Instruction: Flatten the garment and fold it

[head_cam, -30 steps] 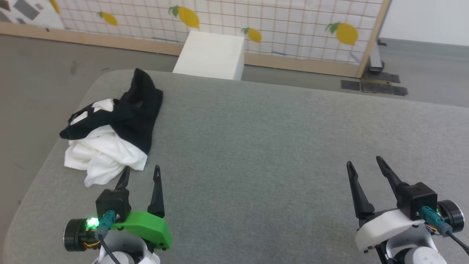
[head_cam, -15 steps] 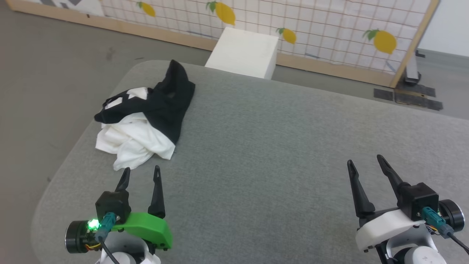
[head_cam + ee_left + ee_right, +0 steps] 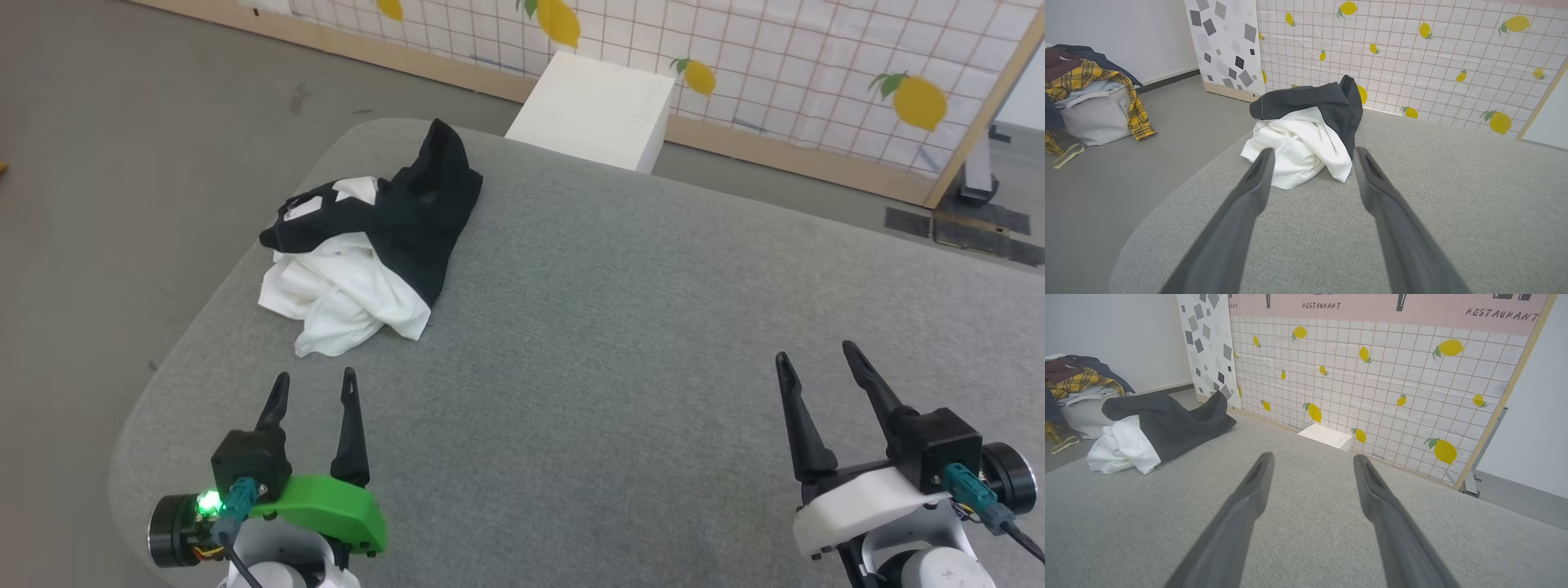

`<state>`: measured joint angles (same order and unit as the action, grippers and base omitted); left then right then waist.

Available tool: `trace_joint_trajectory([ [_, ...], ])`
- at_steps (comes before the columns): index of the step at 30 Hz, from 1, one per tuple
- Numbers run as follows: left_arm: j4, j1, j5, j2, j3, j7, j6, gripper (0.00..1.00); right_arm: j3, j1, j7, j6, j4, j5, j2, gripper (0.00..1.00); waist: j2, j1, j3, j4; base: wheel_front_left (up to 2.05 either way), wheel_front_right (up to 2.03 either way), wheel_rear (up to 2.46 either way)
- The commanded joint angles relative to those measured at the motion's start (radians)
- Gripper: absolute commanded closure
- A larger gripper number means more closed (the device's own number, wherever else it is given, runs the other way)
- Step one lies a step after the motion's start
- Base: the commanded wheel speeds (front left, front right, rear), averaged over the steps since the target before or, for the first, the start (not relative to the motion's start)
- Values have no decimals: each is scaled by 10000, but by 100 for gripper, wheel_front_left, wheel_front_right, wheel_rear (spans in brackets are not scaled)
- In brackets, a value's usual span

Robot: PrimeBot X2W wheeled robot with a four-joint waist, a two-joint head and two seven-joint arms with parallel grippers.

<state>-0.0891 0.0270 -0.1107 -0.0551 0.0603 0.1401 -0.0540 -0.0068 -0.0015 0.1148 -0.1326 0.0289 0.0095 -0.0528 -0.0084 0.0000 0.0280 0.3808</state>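
The garment (image 3: 367, 253) lies crumpled in a heap near the far left corner of the grey padded table (image 3: 620, 343), white cloth at the front and black cloth draped over the back. In the left wrist view the garment (image 3: 1306, 134) sits just beyond my fingertips. My left gripper (image 3: 314, 384) hovers a little short of the heap, open and holding nothing. At the lower right my right gripper (image 3: 816, 363) is also open and holds nothing, far from the cloth. The right wrist view has the garment (image 3: 1155, 433) off to its left.
A white box (image 3: 596, 110) stands on the floor behind the table, before a lemon-print tiled screen (image 3: 775, 57). On the floor to the left, a pale bag heaped with clothes (image 3: 1090, 102). The table's left edge curves away close to the heap.
The camera has turned left and tipped down, so the table and garment sit further right and higher in view. Both grippers stay open in the same pose.
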Motion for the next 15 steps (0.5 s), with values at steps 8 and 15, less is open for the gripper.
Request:
trace_joint_trajectory([
  [8,-79,231,-235,20,3,253,-169,0,-59,-254,195,12,9,-13,15,0,50,0,152,355,0,0,0],
  [15,-99,250,-403,26,-30,403,-271,0,-108,-298,288,13,-15,-57,17,0,54,0,226,660,0,0,0],
])
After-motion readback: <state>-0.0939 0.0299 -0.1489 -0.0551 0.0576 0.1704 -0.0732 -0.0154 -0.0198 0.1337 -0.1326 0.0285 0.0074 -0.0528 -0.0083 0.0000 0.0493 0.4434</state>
